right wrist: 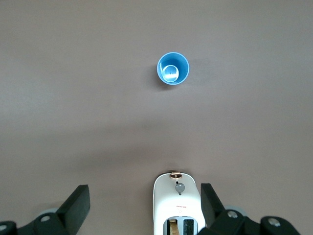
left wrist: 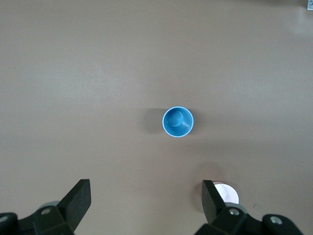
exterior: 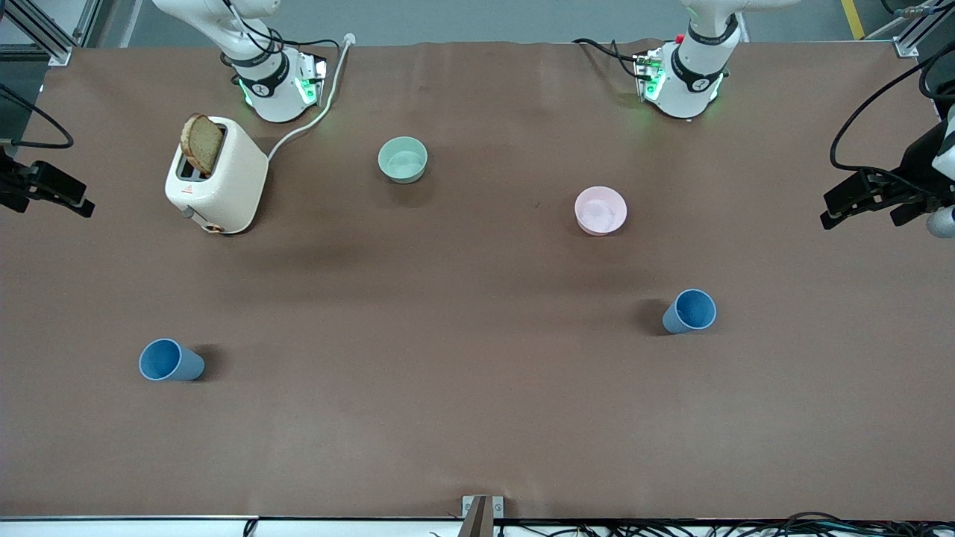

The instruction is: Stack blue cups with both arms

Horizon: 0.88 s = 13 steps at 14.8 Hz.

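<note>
Nothing's been stacked so far, as far as I can tell. Both blue cups stand upright and well apart on the brown table (exterior: 477, 418): one blue cup (exterior: 690, 311) toward the left arm's end, the other blue cup (exterior: 170, 361) toward the right arm's end, a bit nearer the front camera.

The left gripper (left wrist: 146, 203) hangs high with its jaws wide apart and empty; its cup (left wrist: 178, 122) sits out ahead of the open jaws, roughly centred between them but nowhere near them. The right gripper (right wrist: 145, 205) is the same deal: jaws spread, holding nothing, with its cup (right wrist: 173, 68) well out in front of the fingertips and the white toaster (right wrist: 178, 203) right down between the jaws (with a slice of bread (exterior: 201, 143) sticking up out of it in the front view).

So my read: the whole job is left. Each arm has to come down, grab a cup, and one gets nested into the other.

Writing: there's a small mark on the toaster's end, too tiny to read. No other labels that I can make out.
</note>
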Each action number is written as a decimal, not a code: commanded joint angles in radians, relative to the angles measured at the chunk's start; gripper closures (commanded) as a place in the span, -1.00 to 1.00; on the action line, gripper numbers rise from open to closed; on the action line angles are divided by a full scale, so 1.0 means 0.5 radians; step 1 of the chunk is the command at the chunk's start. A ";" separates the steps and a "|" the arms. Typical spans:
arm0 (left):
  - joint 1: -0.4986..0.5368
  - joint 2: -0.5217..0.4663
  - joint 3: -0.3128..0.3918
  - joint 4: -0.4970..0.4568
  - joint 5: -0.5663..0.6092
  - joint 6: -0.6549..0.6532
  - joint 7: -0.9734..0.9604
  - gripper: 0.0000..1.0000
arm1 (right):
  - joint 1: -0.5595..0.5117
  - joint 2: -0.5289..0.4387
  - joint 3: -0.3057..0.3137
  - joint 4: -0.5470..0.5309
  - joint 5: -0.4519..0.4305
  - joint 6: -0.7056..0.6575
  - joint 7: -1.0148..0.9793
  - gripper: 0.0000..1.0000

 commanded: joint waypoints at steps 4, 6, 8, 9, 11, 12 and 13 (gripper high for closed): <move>0.100 0.102 0.026 -0.017 -0.300 0.033 0.024 -1.00 | -0.047 0.018 0.018 0.030 -0.032 -0.021 -0.020 -1.00; 0.138 0.142 0.020 -0.017 -0.282 0.015 0.027 -1.00 | -0.047 0.021 0.018 0.030 -0.035 -0.018 -0.020 -1.00; 0.107 0.151 0.011 -0.039 -0.185 0.009 0.039 -1.00 | -0.053 0.036 0.018 0.033 -0.039 -0.006 -0.020 -1.00; 0.101 0.158 0.001 -0.042 -0.108 0.006 0.042 -1.00 | -0.053 0.042 0.018 0.033 -0.042 -0.003 -0.020 -1.00; 0.055 0.203 -0.002 -0.042 -0.028 0.009 0.064 -1.00 | -0.089 0.082 0.018 0.036 -0.042 0.012 -0.020 -1.00; 0.040 0.210 -0.002 -0.042 0.030 0.009 0.079 -1.00 | -0.111 0.119 0.018 0.036 -0.042 0.043 -0.020 -1.00; 0.021 0.222 -0.002 -0.051 0.079 0.009 0.082 -1.00 | -0.120 0.165 0.018 0.033 -0.039 0.128 -0.020 -1.00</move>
